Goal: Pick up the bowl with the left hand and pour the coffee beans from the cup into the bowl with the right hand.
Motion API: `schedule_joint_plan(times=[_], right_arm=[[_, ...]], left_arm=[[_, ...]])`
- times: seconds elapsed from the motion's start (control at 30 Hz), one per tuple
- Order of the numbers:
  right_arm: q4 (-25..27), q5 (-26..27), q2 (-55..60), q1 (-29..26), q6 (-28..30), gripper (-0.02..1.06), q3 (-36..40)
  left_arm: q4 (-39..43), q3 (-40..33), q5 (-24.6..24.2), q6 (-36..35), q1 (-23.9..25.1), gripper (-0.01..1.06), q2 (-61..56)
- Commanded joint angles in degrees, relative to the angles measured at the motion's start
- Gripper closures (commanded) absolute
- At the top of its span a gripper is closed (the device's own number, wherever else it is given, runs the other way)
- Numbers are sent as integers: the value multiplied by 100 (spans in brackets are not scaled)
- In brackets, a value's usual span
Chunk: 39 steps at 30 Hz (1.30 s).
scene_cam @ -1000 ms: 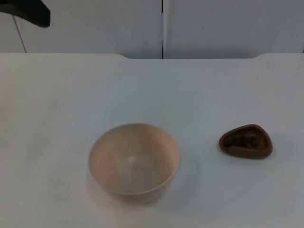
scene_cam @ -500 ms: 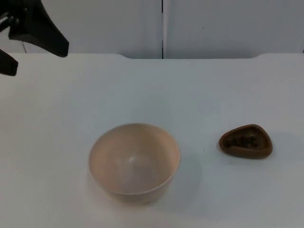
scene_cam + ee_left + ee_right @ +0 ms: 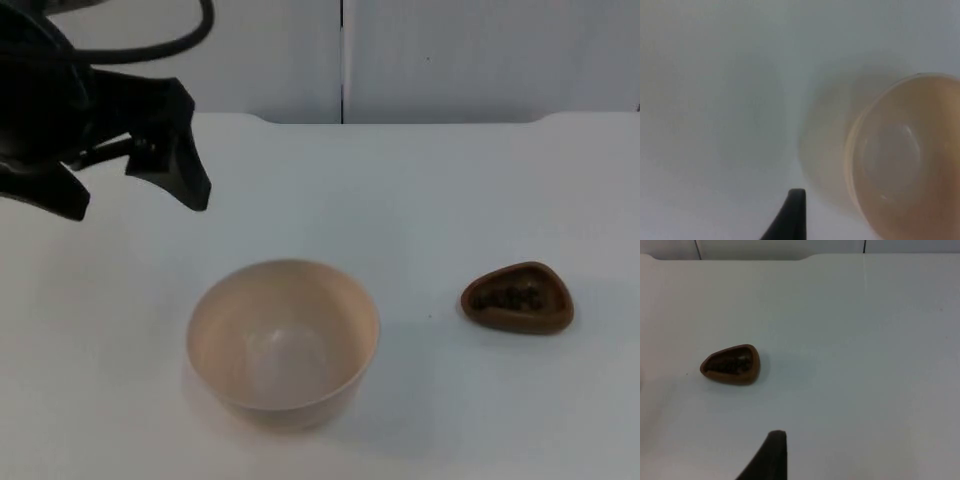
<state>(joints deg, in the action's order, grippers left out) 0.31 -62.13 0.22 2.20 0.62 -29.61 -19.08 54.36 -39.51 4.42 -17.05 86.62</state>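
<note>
Left claw comes in toward the bowl

The left claw [image 3: 135,200], spread open, has advanced, now behind-left of the empty beige bowl [image 3: 283,341] on the counter [image 3: 420,180]; the brown cup [image 3: 517,298] of coffee beans sits right of the bowl; grasping comes next.

- The left arm reaches in from the upper left of the top view, its black bulk well out over the tabletop [image 3: 420,180]
- The left claw [image 3: 135,205] hangs above the surface with its two fingers spread apart, one fingertip [image 3: 195,190] pointing down and toward the middle, the other lower at the left
- The right claw has one black fingertip [image 3: 772,452] in its wrist view, and the right arm waits
</note>
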Motion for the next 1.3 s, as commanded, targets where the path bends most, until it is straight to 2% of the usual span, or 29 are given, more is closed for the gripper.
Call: schedule_joint_plan(times=[0.0, 0.17, 0.53, 0.73, 0.83, 1.03, 1.27], right_arm=[[-1, 37, -22, -28, 24, -1, 6], [-1, 37, -22, -28, 24, -1, 6], [-1, 37, -22, -28, 24, -1, 6], [-31, 37, -22, -28, 34, -1, 6], [-31, 37, -22, -28, 47, -1, 6], [-31, 37, -22, -28, 47, -1, 6], [-31, 37, -22, -28, 47, -1, 6]], left_arm=[[97, 31, 119, -228, -241, 17, 221], [180, 31, 131, -476, -297, 17, 605], [205, 9, 227, -476, -331, 20, 1277], [295, -112, 792, -502, -490, 20, 1393], [309, -382, 1254, -594, -490, 20, 1400], [334, -434, 1488, -599, -490, 20, 1450], [368, -434, 1520, -622, -490, 20, 1664]])
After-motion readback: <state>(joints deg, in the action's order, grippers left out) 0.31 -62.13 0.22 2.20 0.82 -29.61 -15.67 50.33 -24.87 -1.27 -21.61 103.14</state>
